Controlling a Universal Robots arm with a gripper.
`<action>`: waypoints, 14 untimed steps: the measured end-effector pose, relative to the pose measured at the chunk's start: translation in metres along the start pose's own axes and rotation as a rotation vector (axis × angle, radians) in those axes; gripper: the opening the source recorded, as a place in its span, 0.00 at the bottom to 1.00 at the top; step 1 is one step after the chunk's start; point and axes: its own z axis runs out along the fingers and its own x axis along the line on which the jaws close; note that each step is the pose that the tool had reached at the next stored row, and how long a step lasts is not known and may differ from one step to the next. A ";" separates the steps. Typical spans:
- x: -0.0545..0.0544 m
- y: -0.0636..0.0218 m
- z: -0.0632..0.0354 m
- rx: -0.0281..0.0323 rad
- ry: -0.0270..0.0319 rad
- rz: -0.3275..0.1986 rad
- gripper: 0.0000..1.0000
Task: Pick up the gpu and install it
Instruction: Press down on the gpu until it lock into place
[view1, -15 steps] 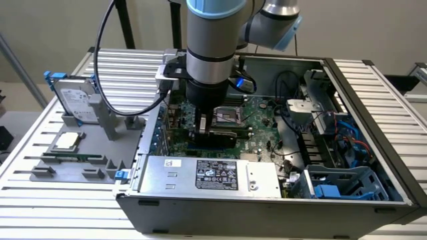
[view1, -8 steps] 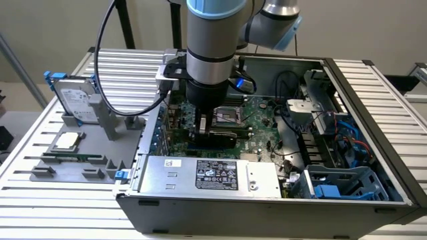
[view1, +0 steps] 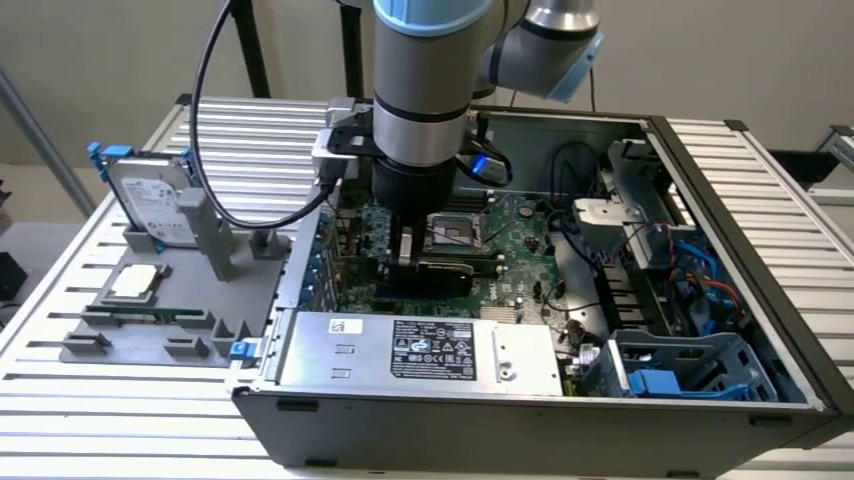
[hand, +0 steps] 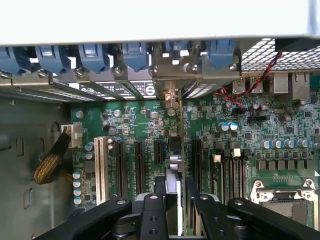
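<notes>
Open slots (hand: 137, 167) beside the claw (hand: 174, 197), blue clips (hand: 95, 55) close ahead.

The arm's tool (view1: 424, 262) sits low inside the open computer case (view1: 747, 200), over the motherboard (view1: 514, 235).

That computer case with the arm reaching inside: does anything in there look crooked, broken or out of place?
Nothing stands out. The gripper holds the gpu upright, edge-on over the motherboard slots, its bracket toward the case's rear wall. On the tray outside the case, the hard drive stands upright in its holder.
</notes>
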 end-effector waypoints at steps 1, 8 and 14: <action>0.000 0.0000 0.0001 0.0001 0.0005 0.000 0.00; 0.000 0.0005 0.0013 0.0003 0.0044 0.000 0.00; -0.001 0.0007 0.0018 0.0005 0.0085 0.000 0.00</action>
